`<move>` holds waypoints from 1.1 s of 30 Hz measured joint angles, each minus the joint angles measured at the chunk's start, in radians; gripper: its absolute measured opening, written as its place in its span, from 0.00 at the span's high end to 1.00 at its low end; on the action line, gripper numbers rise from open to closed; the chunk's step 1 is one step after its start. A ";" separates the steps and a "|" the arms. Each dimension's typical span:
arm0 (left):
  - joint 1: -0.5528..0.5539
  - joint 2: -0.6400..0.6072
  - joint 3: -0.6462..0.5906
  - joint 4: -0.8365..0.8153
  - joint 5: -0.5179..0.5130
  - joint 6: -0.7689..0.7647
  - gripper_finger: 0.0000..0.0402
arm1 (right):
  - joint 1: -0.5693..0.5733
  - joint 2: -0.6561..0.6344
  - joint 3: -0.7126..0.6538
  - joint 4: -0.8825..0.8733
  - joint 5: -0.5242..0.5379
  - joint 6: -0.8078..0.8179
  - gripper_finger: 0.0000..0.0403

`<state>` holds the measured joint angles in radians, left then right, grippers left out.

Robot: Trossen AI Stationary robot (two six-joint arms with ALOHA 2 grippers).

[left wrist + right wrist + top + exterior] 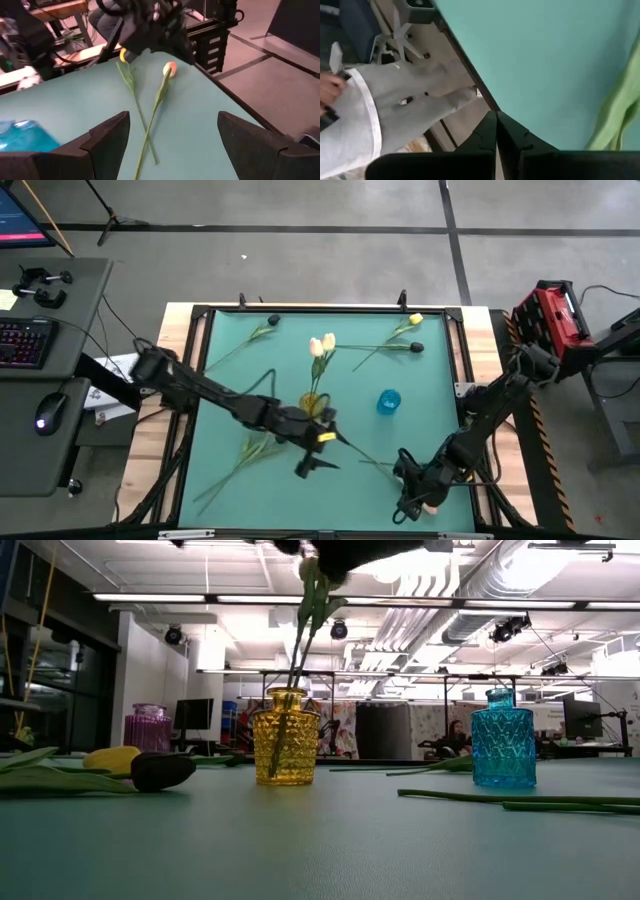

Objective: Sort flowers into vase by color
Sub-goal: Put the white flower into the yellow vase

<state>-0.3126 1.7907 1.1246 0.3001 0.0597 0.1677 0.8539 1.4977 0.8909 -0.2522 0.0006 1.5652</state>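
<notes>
My left gripper (312,467) hovers open over the table's near middle; in its wrist view its fingers (107,137) frame two tulips that lie crossed on the green mat, one peach-headed (170,69) and one yellow-headed (123,56). My right gripper (410,492) is shut above those heads near the front right corner, and nothing shows between its fingers (496,132). A yellow vase (315,402) holds cream-peach tulips (322,345) by their stems. The blue vase (388,401) holds no flowers.
A black tulip (272,320), a yellow one (414,319) and another black one (416,348) lie toward the far edge. More tulips (248,450) lie front left. A person's hand and pale trouser legs show beyond the table's edge. A purple vase (148,726) appears in the low view.
</notes>
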 joint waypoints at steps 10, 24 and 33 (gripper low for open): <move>0.006 0.298 0.227 0.014 -0.010 0.008 0.28 | 0.000 -0.021 0.000 -0.001 0.018 -0.074 1.00; 0.071 0.444 0.298 -0.100 -0.069 -0.007 0.47 | -0.002 -0.021 0.000 0.005 0.105 -0.054 1.00; 0.118 0.445 0.297 -0.204 0.024 0.089 0.64 | -0.002 -0.021 0.000 0.006 0.105 -0.052 1.00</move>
<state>-0.1947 2.2356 1.4220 0.0959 0.0838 0.2569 0.8516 1.4769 0.8912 -0.2466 0.1059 1.5135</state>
